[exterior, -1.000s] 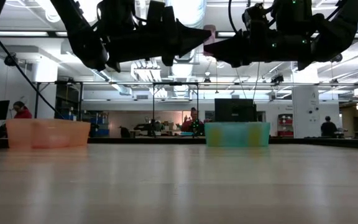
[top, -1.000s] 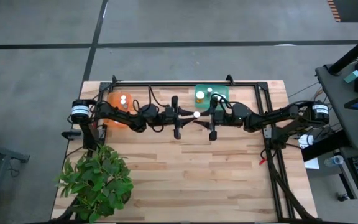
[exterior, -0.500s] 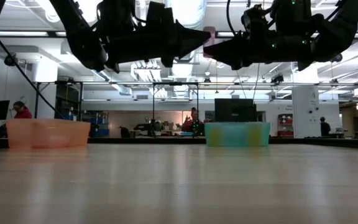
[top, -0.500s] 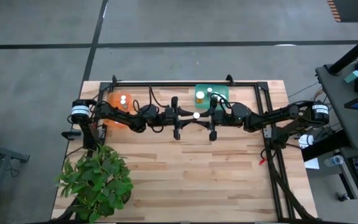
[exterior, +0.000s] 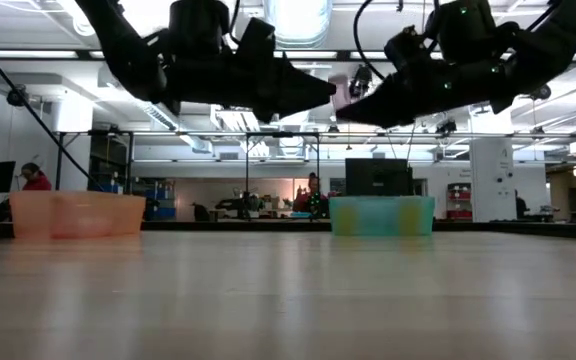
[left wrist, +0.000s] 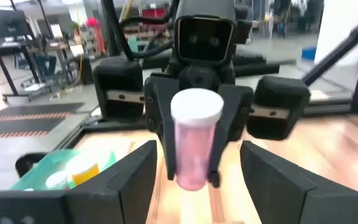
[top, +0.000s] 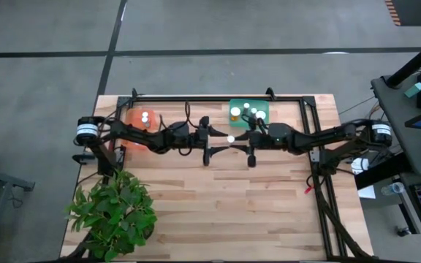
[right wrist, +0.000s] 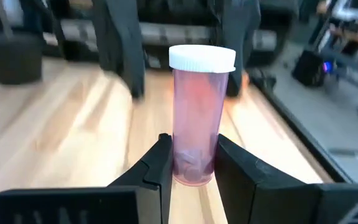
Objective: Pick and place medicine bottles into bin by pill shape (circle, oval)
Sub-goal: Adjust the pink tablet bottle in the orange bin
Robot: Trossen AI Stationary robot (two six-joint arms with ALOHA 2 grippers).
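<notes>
pink bottle (right wrist: 200, 118) pinched upright in right end effector (right wrist: 188, 163), contents blurred; left end effector (left wrist: 194, 171) spread, facing it

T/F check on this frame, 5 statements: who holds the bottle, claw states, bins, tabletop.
1. The right claw grips a pink bottle with a white cap. True.
2. The left claw is shut on that bottle. False: its fingers stand spread on either side of the bottle, apart from it, in the left wrist view.
3. The bottle rests on the table. False: the low view shows both claws and the bottle held well above the tabletop.
4. The green bin holds several white-capped bottles. True.
5. The orange bin sits on the right arm's side. False: it is on the left arm's side; the green bin is nearer the right arm.
</notes>
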